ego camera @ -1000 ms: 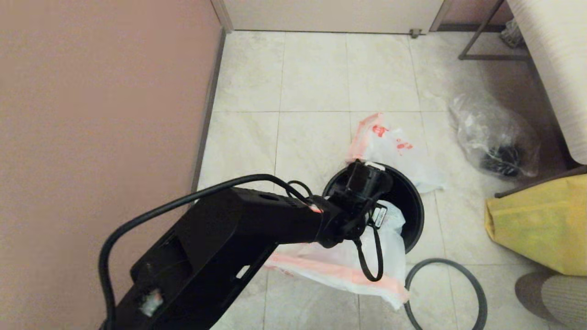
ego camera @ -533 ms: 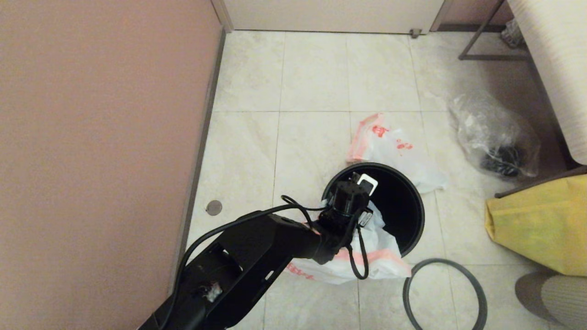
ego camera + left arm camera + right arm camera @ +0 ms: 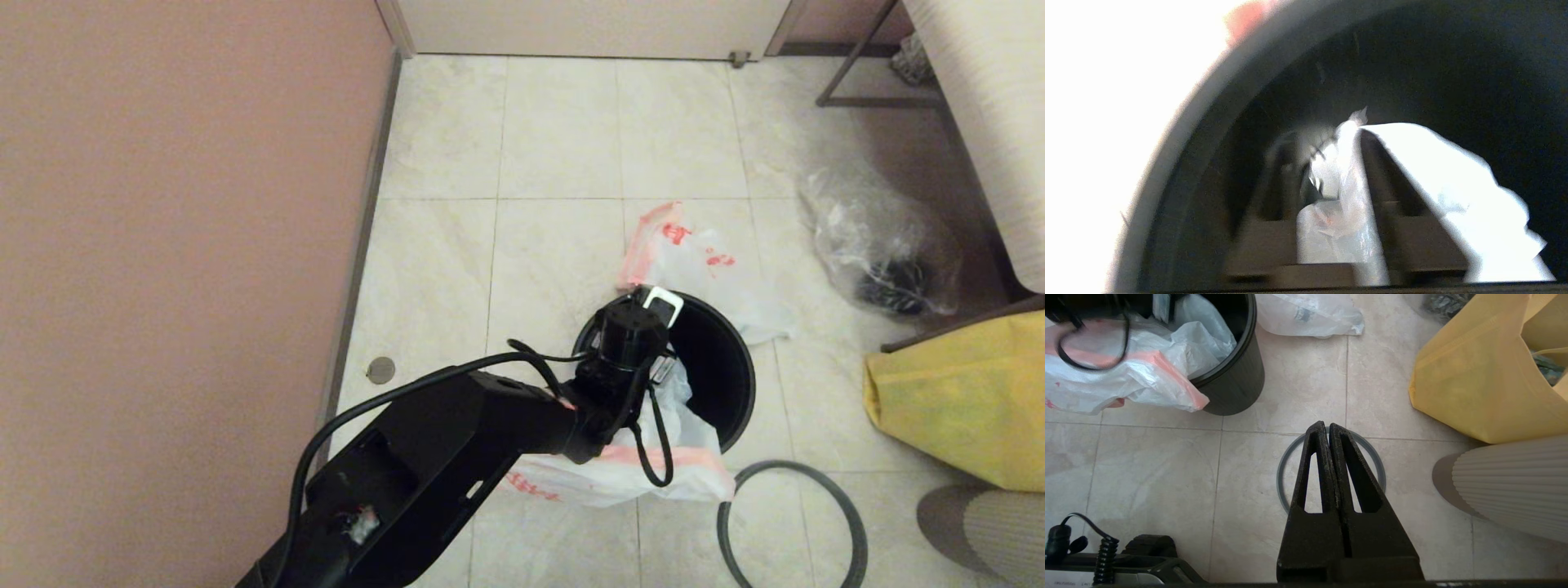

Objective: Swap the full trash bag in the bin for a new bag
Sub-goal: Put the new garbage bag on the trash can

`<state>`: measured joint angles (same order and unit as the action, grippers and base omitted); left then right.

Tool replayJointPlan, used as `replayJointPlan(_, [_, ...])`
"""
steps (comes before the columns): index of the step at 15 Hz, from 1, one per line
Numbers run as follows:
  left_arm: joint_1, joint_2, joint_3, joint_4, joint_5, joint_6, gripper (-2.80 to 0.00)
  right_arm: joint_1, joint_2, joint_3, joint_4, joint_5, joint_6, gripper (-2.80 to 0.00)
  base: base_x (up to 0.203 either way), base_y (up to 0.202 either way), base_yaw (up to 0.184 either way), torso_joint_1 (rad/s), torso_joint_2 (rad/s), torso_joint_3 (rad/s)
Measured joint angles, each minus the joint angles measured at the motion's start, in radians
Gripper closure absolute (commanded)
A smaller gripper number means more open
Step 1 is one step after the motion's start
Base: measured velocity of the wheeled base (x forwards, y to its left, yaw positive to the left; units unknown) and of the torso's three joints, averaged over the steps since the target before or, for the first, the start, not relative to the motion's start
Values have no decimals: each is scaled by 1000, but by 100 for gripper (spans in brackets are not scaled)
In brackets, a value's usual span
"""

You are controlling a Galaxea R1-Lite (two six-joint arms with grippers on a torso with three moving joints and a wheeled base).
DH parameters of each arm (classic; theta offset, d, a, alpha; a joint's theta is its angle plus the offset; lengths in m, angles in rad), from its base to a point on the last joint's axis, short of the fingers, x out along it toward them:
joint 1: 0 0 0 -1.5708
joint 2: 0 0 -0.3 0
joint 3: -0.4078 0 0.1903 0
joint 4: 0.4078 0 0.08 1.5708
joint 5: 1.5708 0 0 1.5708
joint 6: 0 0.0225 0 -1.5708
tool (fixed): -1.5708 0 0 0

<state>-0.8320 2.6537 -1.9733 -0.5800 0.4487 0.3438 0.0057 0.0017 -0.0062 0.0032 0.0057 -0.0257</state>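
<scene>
The left pincer [image 3: 1339, 171] reaches down inside the bin [image 3: 718, 367], its fingers [image 3: 1286, 183] clenched on a twisted fold of the new bag [image 3: 1343, 220]. From the head view, the left wrist hangs over the bin's left rim, with the arm stretching in from the near left. The new bag [image 3: 653, 465] trails out of the bin's near-left side, over the rim and onto the floor [image 3: 555, 131], where its pink border and red print show.

The right pincer [image 3: 1328, 435] hovers empty, its fingers pressed together, above the grey hoop [image 3: 1380, 469], which lies flat on the tiles. In the head view the hoop [image 3: 849, 523] lies just near and right of the bin, apart from it.

The full bag [image 3: 702, 261] lies on the floor against the bin's far side, touching the rim, its pink trim and red marks turned up. Farther right, a clear bag [image 3: 882, 237] with dark contents lies by a metal frame [image 3: 857, 73]. A yellow bag [image 3: 955, 400] stands open at the right edge, near a ribbed grey object [image 3: 996, 523]. A pink wall [image 3: 180, 204] fills the left, and a small round floor fitting [image 3: 380, 370] sits beside its base.
</scene>
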Motion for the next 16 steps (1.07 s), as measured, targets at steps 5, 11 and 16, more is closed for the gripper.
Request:
replayJointPlan(5, [-42, -108, 48, 142, 74, -60, -280, 0, 0, 0, 0, 0, 0, 0, 0, 0, 0, 0, 0, 0])
replayJointPlan(11, [-59, -264, 100, 528, 65, -320, 0, 0, 0, 0, 0, 0, 0, 0, 0, 0, 0, 0, 0, 0])
replayJointPlan(16, [-68, -526, 406, 624, 43, -369, 0, 0, 0, 0, 0, 0, 0, 0, 0, 0, 0, 0, 0, 0])
